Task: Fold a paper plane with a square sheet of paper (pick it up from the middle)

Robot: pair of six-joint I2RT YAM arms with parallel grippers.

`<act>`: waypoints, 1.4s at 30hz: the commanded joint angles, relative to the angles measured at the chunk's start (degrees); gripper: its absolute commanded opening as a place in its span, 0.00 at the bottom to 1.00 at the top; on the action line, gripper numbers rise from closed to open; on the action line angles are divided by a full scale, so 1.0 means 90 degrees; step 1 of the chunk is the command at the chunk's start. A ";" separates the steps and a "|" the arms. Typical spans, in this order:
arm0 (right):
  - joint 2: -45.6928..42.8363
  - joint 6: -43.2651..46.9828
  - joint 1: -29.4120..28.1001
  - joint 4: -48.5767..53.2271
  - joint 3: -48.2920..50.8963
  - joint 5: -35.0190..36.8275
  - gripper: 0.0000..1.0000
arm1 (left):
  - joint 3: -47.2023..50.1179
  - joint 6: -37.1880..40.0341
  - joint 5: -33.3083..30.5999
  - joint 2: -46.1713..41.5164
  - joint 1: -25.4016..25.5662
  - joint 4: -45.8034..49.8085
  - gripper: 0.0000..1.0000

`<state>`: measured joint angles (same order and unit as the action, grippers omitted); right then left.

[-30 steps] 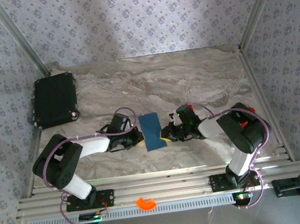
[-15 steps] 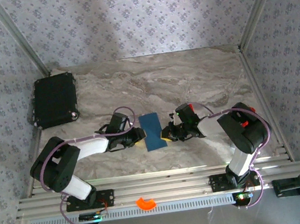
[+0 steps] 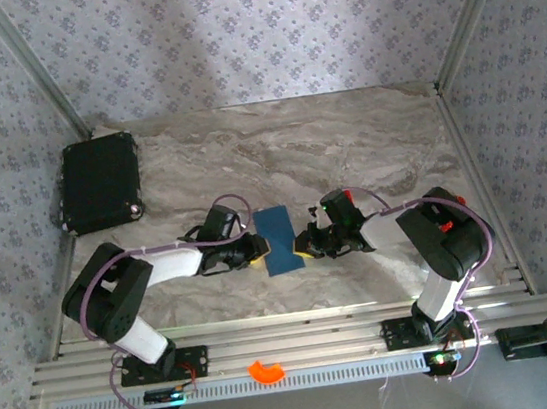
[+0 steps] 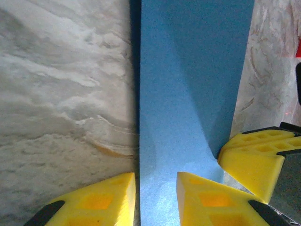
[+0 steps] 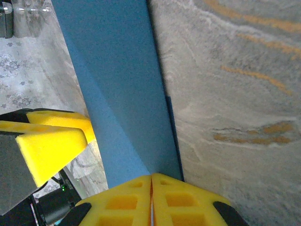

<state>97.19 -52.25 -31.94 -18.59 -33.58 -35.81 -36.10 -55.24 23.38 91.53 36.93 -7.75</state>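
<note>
The square sheet of paper (image 3: pixel 279 239), dark blue and folded to a narrow rectangle, lies flat on the marble table between both arms. My left gripper (image 3: pixel 257 249) sits at its left edge. In the left wrist view its yellow fingers (image 4: pixel 106 195) stand open, with the paper (image 4: pixel 188 94) and its left edge lying in the gap (image 4: pixel 156 181). My right gripper (image 3: pixel 302 246) is at the paper's right side. Its fingers are shut tip to tip (image 5: pixel 151 178), and the tips rest on the paper (image 5: pixel 122 94) near a diagonal crease. No paper shows pinched between them.
A black case (image 3: pixel 99 182) lies at the back left of the table. An orange curved piece (image 3: pixel 266 371) sits on the front rail (image 3: pixel 291 338). Patterned walls close in the back and both sides. Bare marble stretches behind the paper.
My left gripper has gone from shut to open at the paper's left edge. The paper and my right gripper have stayed where they were.
</note>
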 commanded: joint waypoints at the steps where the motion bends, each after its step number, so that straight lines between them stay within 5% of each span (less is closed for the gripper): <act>1: 0.0207 0.0054 0.0141 0.0814 0.0304 0.0533 0.11 | -0.0188 0.0104 0.0164 0.0155 0.0062 -0.0093 0.29; 42: -0.0224 0.0005 0.0224 0.0164 0.0299 0.0142 0.15 | -0.0237 0.0211 -0.0166 -0.0062 0.0073 0.0229 0.00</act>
<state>95.90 -52.29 -30.92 -19.94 -32.10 -36.25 -36.82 -54.48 22.50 92.36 37.26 -7.18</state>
